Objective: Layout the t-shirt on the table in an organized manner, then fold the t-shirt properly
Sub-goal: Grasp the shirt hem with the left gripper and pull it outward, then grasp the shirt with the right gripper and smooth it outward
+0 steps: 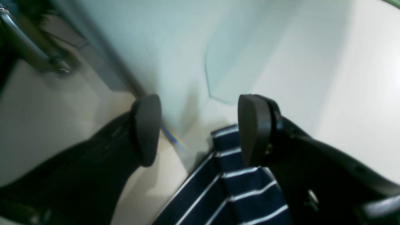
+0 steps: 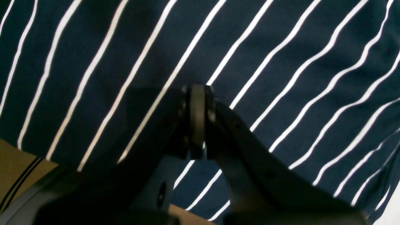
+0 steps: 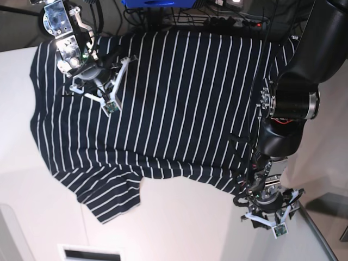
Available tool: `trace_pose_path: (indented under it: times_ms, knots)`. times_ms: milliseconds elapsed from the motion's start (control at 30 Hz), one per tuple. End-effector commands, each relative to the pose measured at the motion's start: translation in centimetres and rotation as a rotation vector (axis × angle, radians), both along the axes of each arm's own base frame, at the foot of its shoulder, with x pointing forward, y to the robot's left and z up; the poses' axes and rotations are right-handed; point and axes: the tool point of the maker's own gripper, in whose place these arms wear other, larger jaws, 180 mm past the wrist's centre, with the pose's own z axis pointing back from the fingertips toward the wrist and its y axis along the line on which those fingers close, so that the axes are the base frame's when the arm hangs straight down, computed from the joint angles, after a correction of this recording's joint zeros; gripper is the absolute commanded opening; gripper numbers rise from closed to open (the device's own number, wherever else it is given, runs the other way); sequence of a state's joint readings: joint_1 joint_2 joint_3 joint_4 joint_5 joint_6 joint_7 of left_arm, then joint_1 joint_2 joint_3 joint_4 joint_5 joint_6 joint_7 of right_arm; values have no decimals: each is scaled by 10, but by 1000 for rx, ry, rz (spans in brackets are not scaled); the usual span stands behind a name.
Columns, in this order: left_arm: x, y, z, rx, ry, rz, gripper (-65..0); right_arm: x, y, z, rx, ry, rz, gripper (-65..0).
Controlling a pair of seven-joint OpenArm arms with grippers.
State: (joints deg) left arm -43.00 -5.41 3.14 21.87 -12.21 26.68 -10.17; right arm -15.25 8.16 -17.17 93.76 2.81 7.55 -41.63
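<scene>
The t-shirt [image 3: 174, 103], dark navy with thin white stripes, lies spread flat over the table [image 3: 190, 228], one sleeve reaching toward the near left. My left gripper [image 3: 265, 205] hangs at the shirt's right-hand corner. In the left wrist view this gripper [image 1: 200, 129] is open, nothing between its fingers [image 1: 147, 128], and the striped t-shirt corner [image 1: 240, 190] lies just below. My right gripper [image 3: 100, 81] stands over the shirt's far left part. Close up, the right gripper [image 2: 197, 93] is shut above flat t-shirt [image 2: 281, 62] cloth; no fold shows between the pads.
Cables and a blue object [image 3: 157, 2] line the far edge. A white rectangular thing [image 3: 89, 253] sits at the near edge. The table's right edge [image 3: 318, 228] runs close to my left arm, with floor and a metal leg [image 1: 28, 47] beyond.
</scene>
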Motion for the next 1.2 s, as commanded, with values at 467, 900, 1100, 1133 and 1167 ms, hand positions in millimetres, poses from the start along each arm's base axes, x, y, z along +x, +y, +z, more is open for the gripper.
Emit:
trace_pose_path:
  times_ms: [467, 900, 1100, 1133, 1167]
  knots:
    - [-156, -40, -62, -151, 153, -92, -650, 162, -35, 74, -88, -287, -11, -648]
    - [-271, -5, -117, -128, 354, -14, -650, 207, 59, 53, -119, -275, 386, -650]
    - [-297, 14, -118, -122, 373, 40, -650, 225, 72, 36, -72, -267, 377, -650]
    - [-301, 18, -118, -120, 378, 51, -650, 229, 69, 32, -71, -263, 368, -650]
    - [-305, 21, -120, -119, 385, 61, -650, 231, 72, 30, -58, -265, 366, -650]
